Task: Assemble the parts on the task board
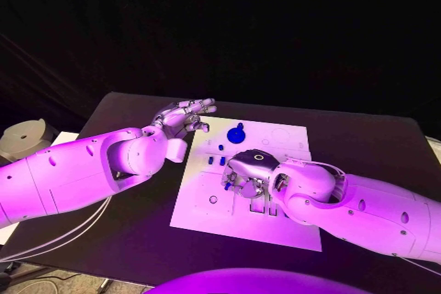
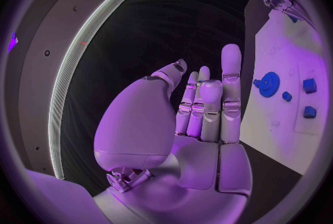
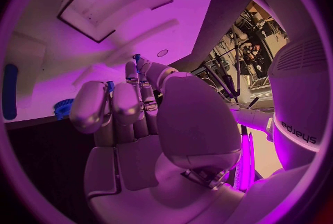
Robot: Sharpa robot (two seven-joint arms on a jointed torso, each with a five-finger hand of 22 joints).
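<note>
A dark tabletop (image 1: pixel 368 141) spans the middle of the frame. At the left edge stands a pale round object (image 1: pixel 26 138). Thin cables (image 1: pixel 64 233) trail across the lower left corner.

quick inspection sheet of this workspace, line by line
surface: black table, bare where it shows.
job's things: white task board mid-table; blue gear on its far part; small blue parts beside the right hand.
clutter: pale round object off the table's left side.
hands: left hand held over the board's far left corner, fingers apart, holding nothing; right hand low over the board, a small blue piece at its fingertips, grasp unclear.
cables: white cables hang under the left arm.
surroundings: dark curtain behind.
</note>
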